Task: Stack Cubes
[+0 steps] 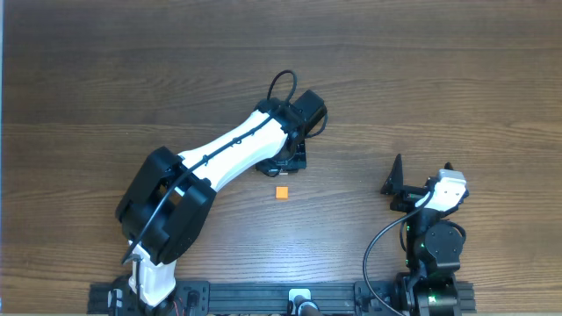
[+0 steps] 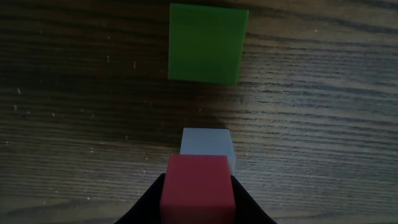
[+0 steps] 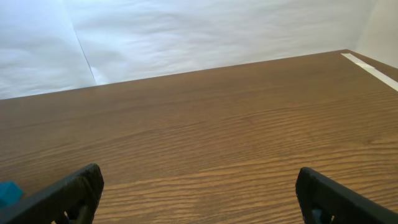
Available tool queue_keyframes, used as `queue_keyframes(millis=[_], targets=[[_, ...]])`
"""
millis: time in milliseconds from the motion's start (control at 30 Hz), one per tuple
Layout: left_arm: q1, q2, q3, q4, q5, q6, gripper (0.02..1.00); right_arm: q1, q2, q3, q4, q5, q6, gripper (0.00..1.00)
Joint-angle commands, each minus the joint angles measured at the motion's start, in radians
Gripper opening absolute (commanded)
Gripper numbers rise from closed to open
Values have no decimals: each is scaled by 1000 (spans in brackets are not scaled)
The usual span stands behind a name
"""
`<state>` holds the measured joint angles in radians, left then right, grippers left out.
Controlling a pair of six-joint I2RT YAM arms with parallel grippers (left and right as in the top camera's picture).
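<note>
My left gripper [image 2: 197, 198] is shut on a red cube [image 2: 197, 186], whose sides sit between the two dark fingers. Just past the red cube a pale grey-white cube [image 2: 208, 145] rests on the table, its near edge covered by the red one; whether they touch I cannot tell. Farther on lies a larger green cube [image 2: 207, 42]. From above, the left arm [image 1: 233, 145] stretches to the table's middle, its gripper [image 1: 283, 163] under the wrist. A small orange cube [image 1: 281, 193] lies just in front of it. My right gripper [image 1: 420, 175] stands open at the right, nothing between its fingers [image 3: 68, 196].
The wooden table [image 1: 439, 70] is bare at the back and on the right. A white wall [image 3: 199, 31] rises behind the table's far edge. A small teal object [image 3: 7, 193] peeks out beside the right gripper's finger.
</note>
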<state>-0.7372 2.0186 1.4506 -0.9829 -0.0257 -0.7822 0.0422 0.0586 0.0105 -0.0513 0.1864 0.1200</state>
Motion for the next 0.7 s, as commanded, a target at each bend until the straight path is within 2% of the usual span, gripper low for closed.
queue_keyframes(millis=[33, 700], targets=[[6, -31, 8, -1, 10, -14, 62, -6, -8, -5, -1, 13, -5, 993], [6, -40, 8, 0, 17, -19, 62, -6, -8, -5, -1, 13, -5, 991]])
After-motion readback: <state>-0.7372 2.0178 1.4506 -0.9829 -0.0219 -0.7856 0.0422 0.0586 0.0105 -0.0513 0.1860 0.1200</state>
